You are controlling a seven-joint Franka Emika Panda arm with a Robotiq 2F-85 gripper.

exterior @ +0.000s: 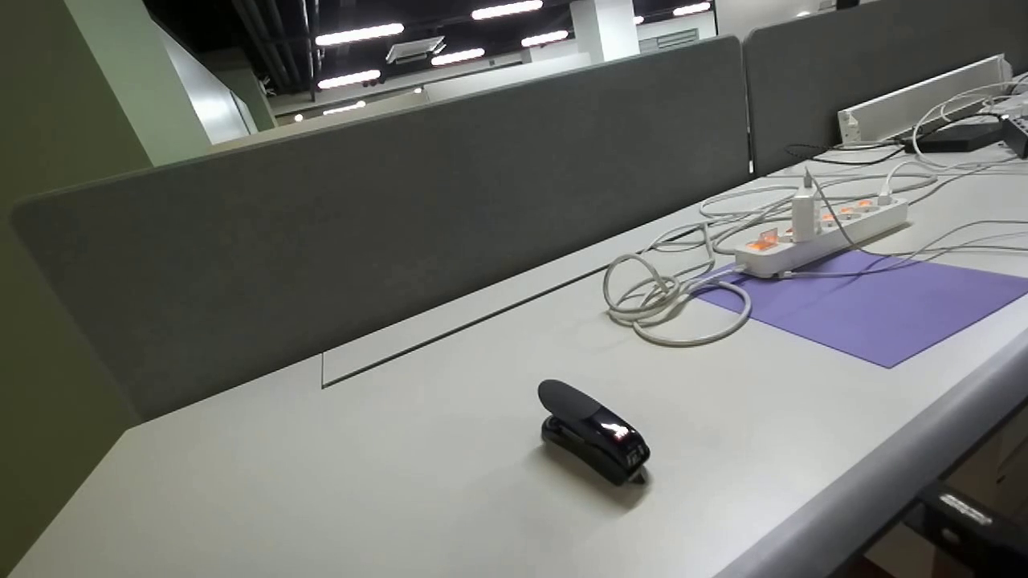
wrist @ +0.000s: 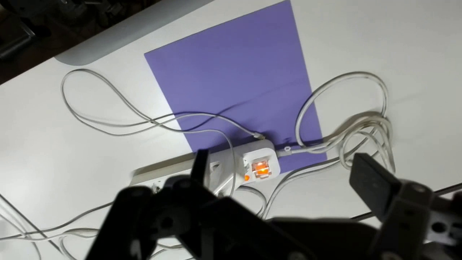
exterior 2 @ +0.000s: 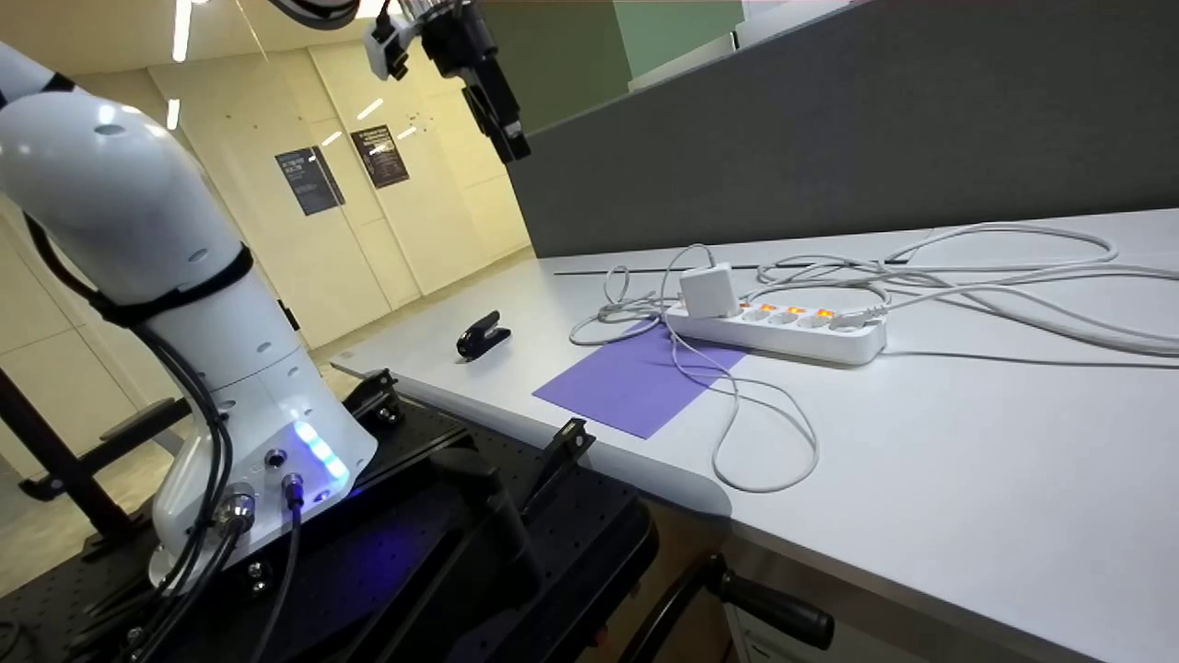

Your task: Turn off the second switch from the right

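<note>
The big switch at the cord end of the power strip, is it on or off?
Looks on: in the wrist view, the end switch of the power strip glows bright orange. Its tilt is hard to tell.

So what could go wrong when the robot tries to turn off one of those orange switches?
Wrong press: the glowing orange switches sit close in a row on the power strip, so the hand might hit a neighbour.
Bump: the white charger sticks up among them, so it could get knocked.
Snag: a thin cable loops out of the charger's top, so the hand might catch and tug it.
</note>
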